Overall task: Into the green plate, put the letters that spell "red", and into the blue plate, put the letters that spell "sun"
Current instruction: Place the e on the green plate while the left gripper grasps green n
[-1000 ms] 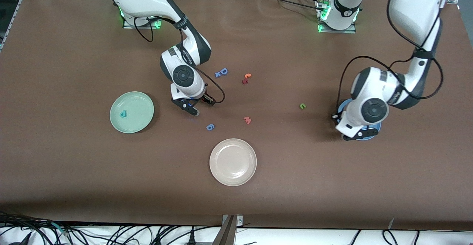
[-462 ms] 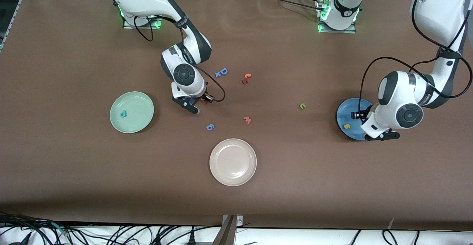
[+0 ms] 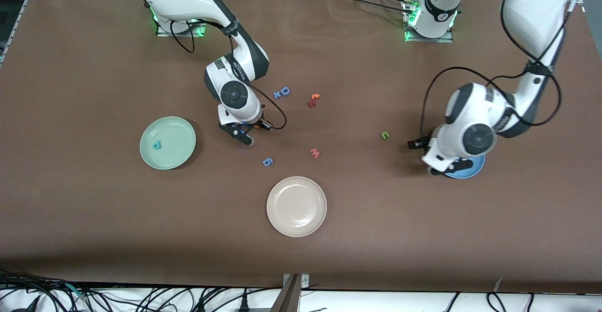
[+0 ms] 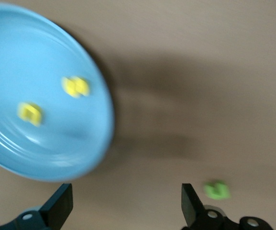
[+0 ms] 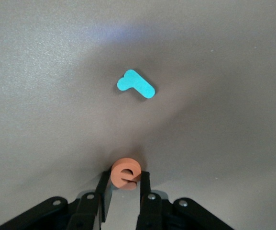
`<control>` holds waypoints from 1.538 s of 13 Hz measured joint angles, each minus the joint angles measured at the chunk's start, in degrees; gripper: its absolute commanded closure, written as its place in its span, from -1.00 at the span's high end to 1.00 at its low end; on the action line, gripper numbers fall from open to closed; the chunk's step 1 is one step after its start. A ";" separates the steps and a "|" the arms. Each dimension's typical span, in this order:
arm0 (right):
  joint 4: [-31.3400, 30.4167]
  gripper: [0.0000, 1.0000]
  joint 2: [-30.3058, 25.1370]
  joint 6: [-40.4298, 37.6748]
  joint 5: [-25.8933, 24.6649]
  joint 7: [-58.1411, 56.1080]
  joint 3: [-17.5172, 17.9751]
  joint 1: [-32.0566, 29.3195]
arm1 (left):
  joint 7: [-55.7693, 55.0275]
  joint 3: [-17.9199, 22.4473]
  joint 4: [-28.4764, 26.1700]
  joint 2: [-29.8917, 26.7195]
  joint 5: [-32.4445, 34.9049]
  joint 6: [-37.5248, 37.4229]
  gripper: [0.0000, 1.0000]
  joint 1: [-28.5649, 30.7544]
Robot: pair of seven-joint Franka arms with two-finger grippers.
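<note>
The right gripper (image 5: 124, 189) pinches the orange "e" (image 5: 125, 174) between its fingers, low over the table (image 3: 94, 208) near the green plate (image 3: 168, 142). The teal "r" (image 5: 136, 84) lies just beside it. A teal "d" (image 3: 156, 145) sits in the green plate.

The left gripper (image 4: 127, 206) is spread wide and holds nothing. It hangs at the edge of the blue plate (image 4: 13, 62), where two yellow letters (image 4: 75, 86) lie. The green "n" (image 3: 385, 135) rests on the table nearby.
</note>
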 measured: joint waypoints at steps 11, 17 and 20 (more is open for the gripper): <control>6.29 -0.68 -10.94 -29.61 0.00 -32.84 -20.96 -1.54 | -13.46 -0.11 -10.75 3.18 -0.01 20.26 0.25 -5.58; 5.71 -0.53 -1.53 -17.46 0.00 -45.73 -22.08 -7.98 | -13.92 -0.63 -11.12 2.98 -0.01 21.65 -1.00 -5.59; 5.71 0.30 1.08 -16.01 0.00 -46.64 -22.07 -8.57 | -13.96 -0.63 -11.05 2.79 -0.02 21.39 -1.00 -5.58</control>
